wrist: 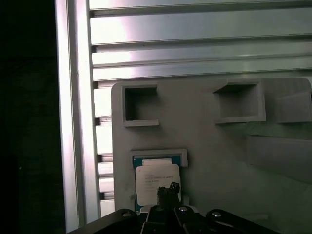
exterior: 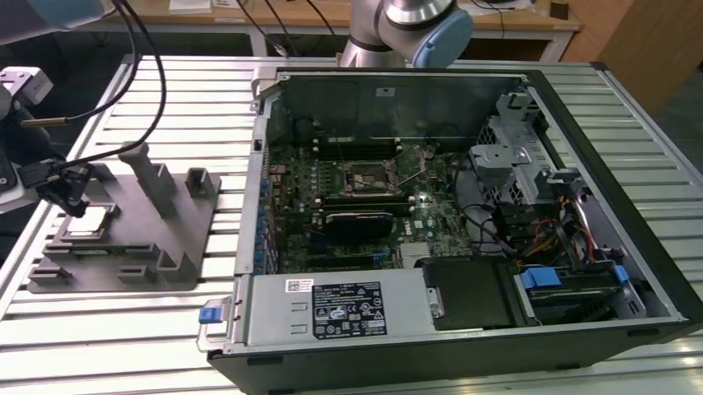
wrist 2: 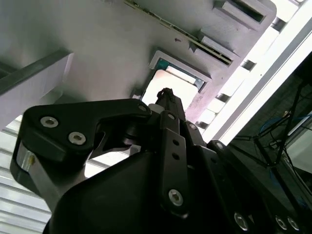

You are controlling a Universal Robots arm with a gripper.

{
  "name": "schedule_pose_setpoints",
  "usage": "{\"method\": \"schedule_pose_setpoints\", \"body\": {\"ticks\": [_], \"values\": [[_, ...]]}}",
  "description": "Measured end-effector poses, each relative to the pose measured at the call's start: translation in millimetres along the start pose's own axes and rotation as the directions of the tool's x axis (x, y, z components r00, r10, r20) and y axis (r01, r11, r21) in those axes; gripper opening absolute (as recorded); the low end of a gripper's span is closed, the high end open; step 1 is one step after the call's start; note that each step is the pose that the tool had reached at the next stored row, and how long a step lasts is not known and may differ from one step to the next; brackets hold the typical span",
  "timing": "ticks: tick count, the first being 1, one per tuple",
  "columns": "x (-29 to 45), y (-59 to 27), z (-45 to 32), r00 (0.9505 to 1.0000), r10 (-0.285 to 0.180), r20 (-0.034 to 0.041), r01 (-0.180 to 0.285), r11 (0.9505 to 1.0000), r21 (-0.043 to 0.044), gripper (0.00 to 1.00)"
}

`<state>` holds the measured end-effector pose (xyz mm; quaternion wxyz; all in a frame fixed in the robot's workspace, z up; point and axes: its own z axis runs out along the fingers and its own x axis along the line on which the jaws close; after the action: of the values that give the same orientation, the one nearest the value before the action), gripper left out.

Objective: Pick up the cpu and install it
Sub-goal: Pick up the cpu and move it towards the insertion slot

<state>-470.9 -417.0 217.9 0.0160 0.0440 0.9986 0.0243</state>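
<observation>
Gripper (wrist: 168,189) hangs directly over the cpu (wrist: 157,181), just above its silvery top or touching it (too close to call). The jaws are drawn together, with nothing between them. The cpu lies flat in its recess in the grey fixture tray (wrist: 204,146); being square, it offers no long axis. Across the table (exterior: 121,329), in the exterior view, the open computer case (exterior: 384,107) stands at three o'clock of the tray, its motherboard socket (exterior: 368,175) well apart from the cpu.

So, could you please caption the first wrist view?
Black gripper at the silvery square cpu lying in its grey plastic tray.
</observation>
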Motion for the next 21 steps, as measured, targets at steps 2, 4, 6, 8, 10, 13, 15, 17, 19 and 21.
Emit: {"method": "schedule_pose_setpoints", "body": {"ticks": [2,4,6,8,10,13,15,17,19,21], "values": [[0.1,0.3,3.2,1.0000,0.000,0.0000,0.000,1.0000,0.0000,0.11],[0.3,0.4,6.5,1.0000,0.000,0.0000,0.000,1.0000,0.0001,0.11],[0.6,0.3,8.5,1.0000,-0.004,-0.0002,0.004,1.0000,-0.0001,0.11],[0.8,0.3,9.9,0.9999,-0.017,-0.0008,0.017,0.9999,-0.0005,0.11],[0.8,0.2,11.7,0.9996,-0.030,-0.0014,0.030,0.9996,-0.0009,0.11],[1.2,0.0,14.1,0.9988,-0.048,-0.0025,0.048,0.9988,-0.0014,0.11],[1.8,-0.1,15.5,0.9984,-0.056,-0.0027,0.056,0.9984,-0.0018,0.11],[2.9,0.0,17.1,0.9982,-0.059,-0.0028,0.059,0.9982,-0.0019,0.11],[3.7,0.0,18.7,0.9980,-0.063,-0.0030,0.063,0.9980,-0.0020,0.11],[4.1,0.1,19.7,0.9979,-0.065,-0.0033,0.065,0.9979,-0.0020,0.11]]}}
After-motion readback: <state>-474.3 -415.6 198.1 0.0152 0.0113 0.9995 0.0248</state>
